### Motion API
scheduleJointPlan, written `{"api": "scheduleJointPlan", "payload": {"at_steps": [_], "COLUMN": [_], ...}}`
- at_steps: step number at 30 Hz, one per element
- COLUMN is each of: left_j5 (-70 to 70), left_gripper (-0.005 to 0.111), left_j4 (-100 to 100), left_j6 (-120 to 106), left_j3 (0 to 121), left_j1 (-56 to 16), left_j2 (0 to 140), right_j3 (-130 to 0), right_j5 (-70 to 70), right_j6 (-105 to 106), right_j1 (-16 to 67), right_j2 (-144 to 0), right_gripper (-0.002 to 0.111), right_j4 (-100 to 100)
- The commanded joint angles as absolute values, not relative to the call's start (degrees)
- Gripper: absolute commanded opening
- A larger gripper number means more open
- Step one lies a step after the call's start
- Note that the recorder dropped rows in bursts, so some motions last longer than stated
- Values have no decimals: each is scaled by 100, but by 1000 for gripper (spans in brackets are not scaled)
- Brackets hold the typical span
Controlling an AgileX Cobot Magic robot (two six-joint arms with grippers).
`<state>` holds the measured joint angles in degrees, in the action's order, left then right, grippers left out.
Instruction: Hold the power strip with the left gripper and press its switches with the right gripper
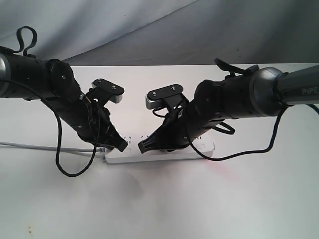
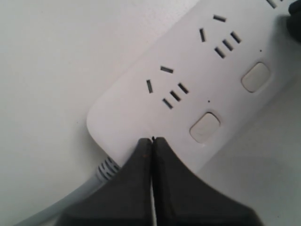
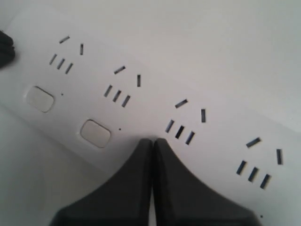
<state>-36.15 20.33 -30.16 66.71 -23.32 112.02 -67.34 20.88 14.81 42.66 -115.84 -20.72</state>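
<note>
The power strip [image 1: 164,155] lies flat on the white table [image 1: 209,204], a little toward 6 o'clock from the middle of the exterior view, its length running from 9 to 3 o'clock, with the thin grey cord [image 1: 30,146] leaving its end toward 9 o'clock. The left gripper [image 1: 122,145] slants down from 10 o'clock on its black arm. Its claw is pressed together with nothing between the fingers, and the tip sits on the strip's rounded end next to the cord. The left wrist view shows that joined tip [image 2: 152,140] on the edge of the top face, just beside the first of the switches [image 2: 205,127]. A second button [image 2: 256,77] lies further along, and the ribbed cord collar [image 2: 106,170] is close by. The right gripper [image 1: 143,146] comes in from 3 o'clock, and it too has its fingers together and empty, with the tip down on the strip near the left one but apart from it. In the right wrist view the closed tip [image 3: 153,140] rests on the strip's face just past two uncovered buttons [image 3: 95,133], beside the third outlet's slots (whether a button lies under it cannot be told). The only readable writing is the pale letters "PiPE" [image 1: 306,91] on the right arm's grey segment, cut off at the frame edge.
</note>
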Motion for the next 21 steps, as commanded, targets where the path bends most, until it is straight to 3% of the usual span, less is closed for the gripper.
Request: {"api": "scheduleJointPlan", "payload": {"at_steps": [1, 9, 21], "left_j5": [-3625, -3622, -3746], "left_gripper": [0, 0, 0], "left_j4": [2087, 2087, 2095], "left_j6": [-2959, -2959, -2959], "left_j3": [6695, 6683, 6683], "left_j1": [-2361, -2361, -2361], "left_j2": [11209, 11209, 11193], "right_j3": [-6634, -6659, -6536], "right_j5": [2436, 2547, 2839], "right_j6": [1471, 1471, 41], "right_j1": [4288, 4275, 4049], "right_j2": [-11845, -11695, -9410], "right_gripper": [0, 0, 0], "right_j4": [-1996, -1927, -363]}}
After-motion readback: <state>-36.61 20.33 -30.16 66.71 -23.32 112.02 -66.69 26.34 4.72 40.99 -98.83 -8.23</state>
